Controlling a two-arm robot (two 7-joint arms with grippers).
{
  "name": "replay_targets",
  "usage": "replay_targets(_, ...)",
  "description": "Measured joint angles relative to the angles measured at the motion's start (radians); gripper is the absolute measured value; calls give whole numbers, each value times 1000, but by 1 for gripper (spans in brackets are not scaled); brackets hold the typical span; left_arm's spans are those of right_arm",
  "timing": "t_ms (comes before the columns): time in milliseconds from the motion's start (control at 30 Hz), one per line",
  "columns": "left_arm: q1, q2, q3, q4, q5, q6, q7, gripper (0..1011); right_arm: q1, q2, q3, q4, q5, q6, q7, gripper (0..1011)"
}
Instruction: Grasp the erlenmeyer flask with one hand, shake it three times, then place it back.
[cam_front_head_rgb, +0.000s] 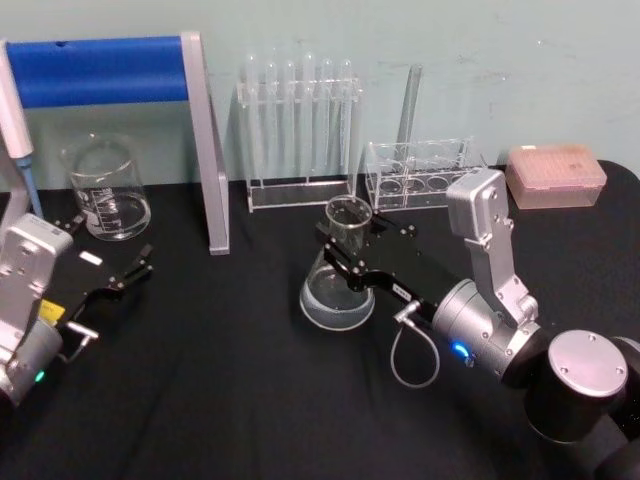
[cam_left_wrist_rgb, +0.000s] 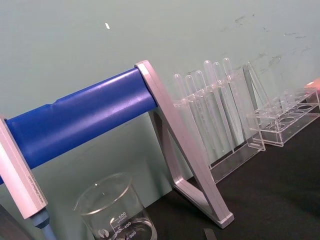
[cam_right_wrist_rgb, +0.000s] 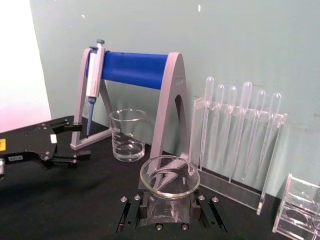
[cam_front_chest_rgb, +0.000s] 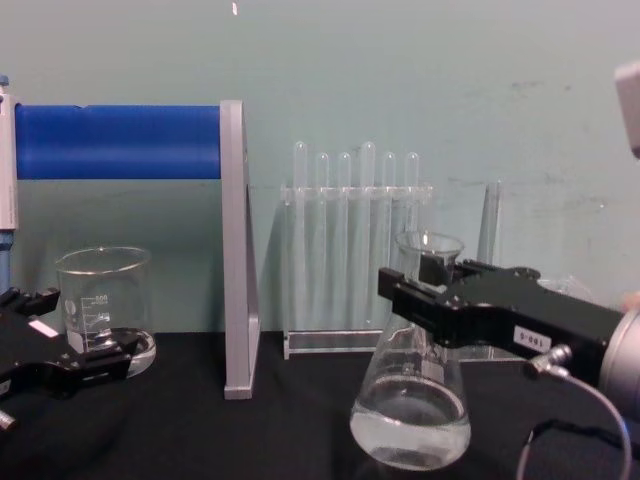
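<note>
The erlenmeyer flask (cam_front_head_rgb: 338, 292) (cam_front_chest_rgb: 410, 400) is clear glass with a little clear liquid and stands upright mid-table. Whether its base touches the black cloth I cannot tell. My right gripper (cam_front_head_rgb: 346, 250) (cam_front_chest_rgb: 418, 292) reaches in from the right and is shut on the flask's neck just below the flared rim (cam_right_wrist_rgb: 170, 177), one black jaw on each side. My left gripper (cam_front_head_rgb: 120, 292) (cam_front_chest_rgb: 60, 365) is held still above the table's left, open and holding nothing, well away from the flask; it also appears far off in the right wrist view (cam_right_wrist_rgb: 65, 150).
A glass beaker (cam_front_head_rgb: 105, 190) stands at the back left beside a blue-barred pipette stand (cam_front_head_rgb: 205, 140) holding a pipette (cam_front_head_rgb: 15, 130). Behind the flask are a test tube rack (cam_front_head_rgb: 300, 130), a low clear rack (cam_front_head_rgb: 420, 175) and a pink tip box (cam_front_head_rgb: 555, 175).
</note>
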Motion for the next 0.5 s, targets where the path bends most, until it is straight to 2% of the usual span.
replay_targets(500,0,0,0,0,0,0,0,1001,-6,5,4,-24,4,4,-10,450)
